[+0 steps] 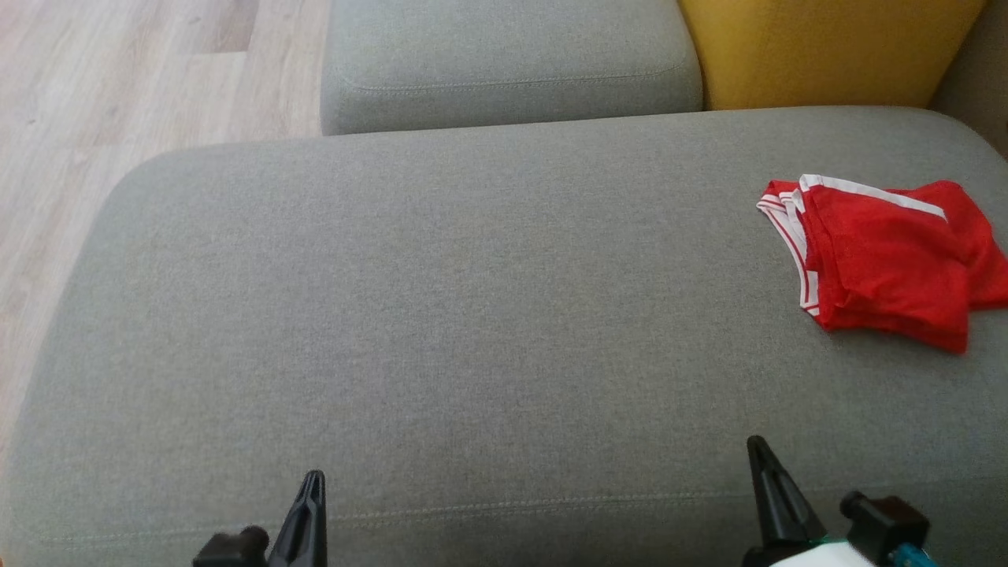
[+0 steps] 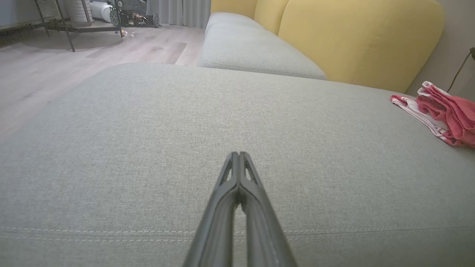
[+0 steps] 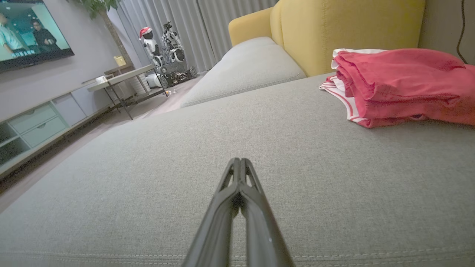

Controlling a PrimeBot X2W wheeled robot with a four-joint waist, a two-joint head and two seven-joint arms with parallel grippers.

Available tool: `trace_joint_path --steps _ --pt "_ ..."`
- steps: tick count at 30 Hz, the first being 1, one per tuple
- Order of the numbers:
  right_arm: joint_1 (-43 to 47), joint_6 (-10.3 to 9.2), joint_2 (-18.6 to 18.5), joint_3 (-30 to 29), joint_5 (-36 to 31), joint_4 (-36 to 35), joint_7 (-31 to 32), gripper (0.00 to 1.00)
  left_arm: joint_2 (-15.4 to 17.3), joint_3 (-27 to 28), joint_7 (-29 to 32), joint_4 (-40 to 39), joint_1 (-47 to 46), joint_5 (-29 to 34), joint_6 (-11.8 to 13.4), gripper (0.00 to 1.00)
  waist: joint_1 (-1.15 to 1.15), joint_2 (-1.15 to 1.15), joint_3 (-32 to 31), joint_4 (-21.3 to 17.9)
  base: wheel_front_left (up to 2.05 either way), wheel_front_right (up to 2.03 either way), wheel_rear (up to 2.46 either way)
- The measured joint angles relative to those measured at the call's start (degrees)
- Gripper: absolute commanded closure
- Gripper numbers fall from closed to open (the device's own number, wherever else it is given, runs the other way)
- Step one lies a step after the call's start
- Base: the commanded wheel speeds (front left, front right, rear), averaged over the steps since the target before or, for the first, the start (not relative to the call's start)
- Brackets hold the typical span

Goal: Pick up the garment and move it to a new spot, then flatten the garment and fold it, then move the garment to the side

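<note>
The garment [image 1: 886, 256] is red with white trim and lies folded in a compact stack at the far right of the grey cushion [image 1: 472, 315]. It appears at the right edge of the left wrist view [image 2: 445, 111] and at the upper right of the right wrist view [image 3: 400, 83]. My left gripper [image 1: 313, 476] sits shut near the cushion's front edge, lower left, with nothing in it [image 2: 238, 154]. Over the front edge at the lower right my right gripper [image 1: 756, 441] is also shut and empty [image 3: 239, 160]. The garment lies well ahead of it and a little to its right.
A second grey seat cushion [image 1: 512, 67] lies beyond the main one, with a yellow backrest [image 1: 827, 47] at the far right. Wooden floor [image 1: 94, 102] runs along the left. A side table [image 3: 122, 79], a TV cabinet [image 3: 37, 126] and small robots [image 3: 167, 48] stand across the room.
</note>
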Motion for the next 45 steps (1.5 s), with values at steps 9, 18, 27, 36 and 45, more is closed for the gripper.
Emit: trace_joint_path --steps 9,18,27,36,45 --pt "-0.32 0.0 -0.07 -0.66 6.88 -0.29 1.07 1.0 0.15 0.45 0.96 0.75 -1.54 -6.66 -0.83 1.0 0.0 0.0 0.35 -0.14 0.0 0.0 0.0" --pt "-1.56 0.0 -0.19 -1.67 13.77 -0.7 2.1 1.0 0.26 1.55 2.22 1.59 -2.79 -13.32 -1.6 1.0 0.0 0.0 0.7 -0.28 0.0 0.0 0.0" --pt "-1.91 0.0 -0.29 -2.58 20.51 -1.05 3.58 1.0 0.42 2.1 3.44 2.15 -3.91 -19.86 -2.59 1.0 0.0 0.0 1.05 -0.43 0.0 0.0 0.0" --pt "-2.85 0.0 -0.48 -3.78 27.19 -1.37 4.66 1.0 0.52 3.42 4.54 2.56 -5.33 -26.37 -3.52 1.0 0.0 0.0 1.4 -0.57 0.0 0.0 0.0" --pt "-4.0 0.0 -0.58 -4.6 32.95 -1.71 6.04 1.0 0.56 3.99 5.82 3.21 -6.32 -32.12 -4.09 1.0 0.0 0.0 1.71 -0.7 0.0 0.0 0.0"
